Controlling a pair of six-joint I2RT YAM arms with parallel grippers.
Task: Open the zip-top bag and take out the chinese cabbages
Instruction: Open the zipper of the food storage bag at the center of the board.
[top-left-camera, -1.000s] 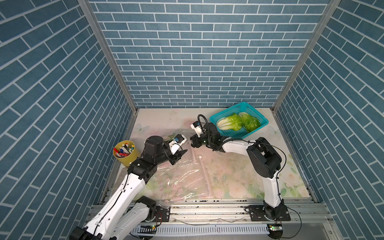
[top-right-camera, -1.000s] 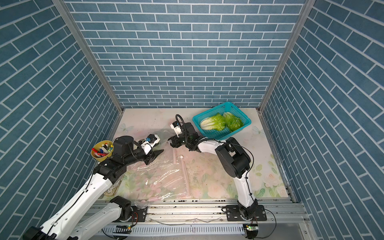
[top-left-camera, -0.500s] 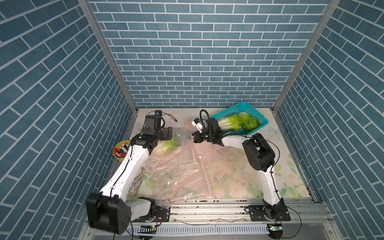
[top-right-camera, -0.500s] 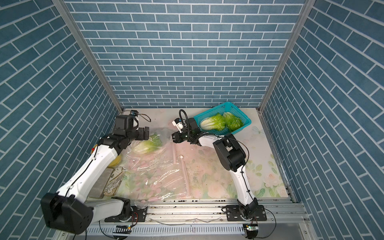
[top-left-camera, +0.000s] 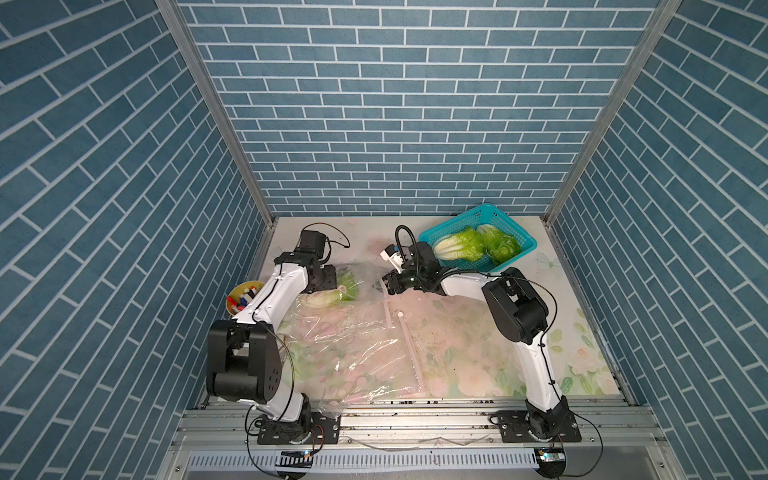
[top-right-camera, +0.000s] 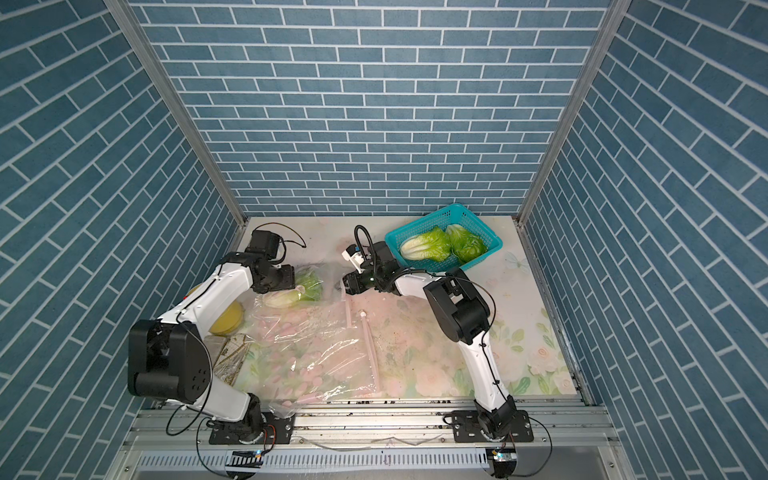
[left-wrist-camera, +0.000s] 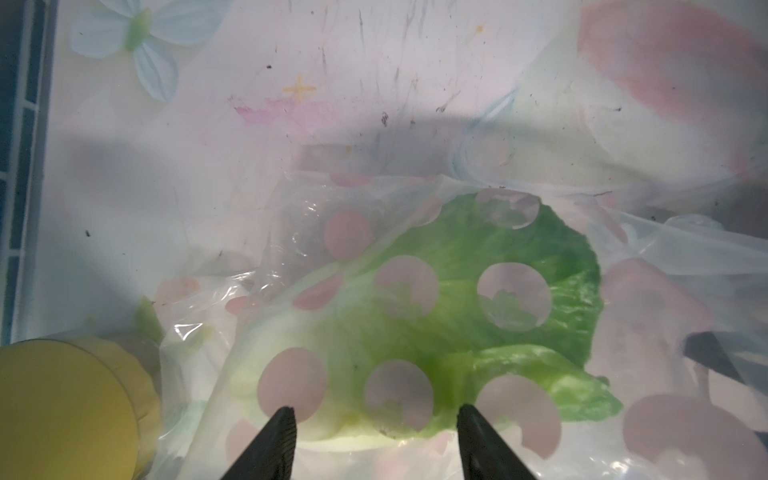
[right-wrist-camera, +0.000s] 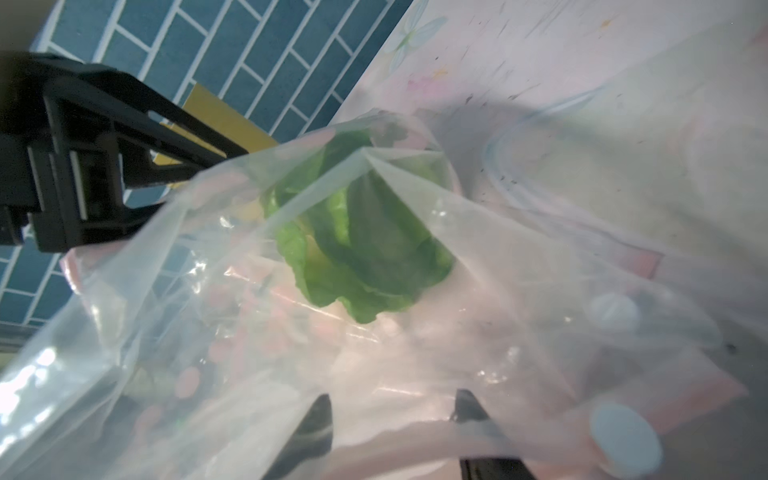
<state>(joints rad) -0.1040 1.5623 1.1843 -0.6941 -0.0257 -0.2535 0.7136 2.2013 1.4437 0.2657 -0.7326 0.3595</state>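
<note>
One of the chinese cabbages lies inside the clear pink-dotted zip-top bag, in its far left corner. My left gripper hovers open just over it, with the bag film between the fingers and the leaves. My right gripper is open at the bag's mouth; the pink zip rim lies across its fingers. Past them the green head shows through the film. Two more cabbages lie in the teal basket.
A yellow cup of pens stands by the left wall, close to my left arm. The basket sits at the back right, just behind my right wrist. The bag spreads over the table's front left, and its zip strip runs toward the front edge.
My left arm moved a short way left from near the bag's mouth and came down, and its gripper now sits over the bagged cabbage. The right gripper stayed at the bag's mouth, shifting only slightly.
</note>
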